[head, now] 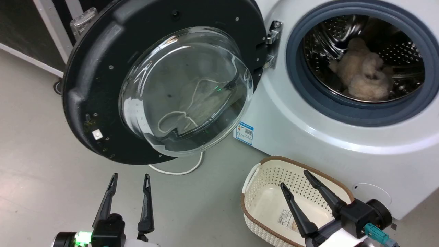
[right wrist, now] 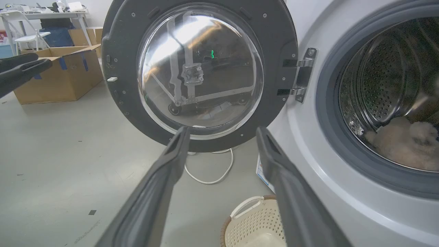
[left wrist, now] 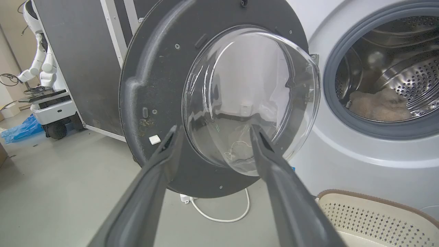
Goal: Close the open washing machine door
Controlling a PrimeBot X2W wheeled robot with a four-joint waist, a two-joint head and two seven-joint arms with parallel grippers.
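The washing machine door (head: 185,92) stands swung wide open to the left of the white washer (head: 308,144). It hangs from its metal hinge (head: 272,44), with the bulging clear glass bowl facing out toward the robot. The left end effector (head: 130,175) hovers low over the grey floor (head: 41,164), below the door's bottom edge and apart from it, its two dark fingers spread and grasping nothing. The right end effector (head: 293,178) is likewise released and empty, its fingers parted above a cream perforated basket (head: 260,230) that sits on the floor just in front of the washer. Behind the grey rubber ring (head: 298,85), the steel drum (head: 401,51) holds a fluffy beige item (head: 363,75). A white cable (head: 178,171) loops on the floor under the door. In the right wrist view a cardboard box (right wrist: 58,79) sits on the floor well away from the washer.
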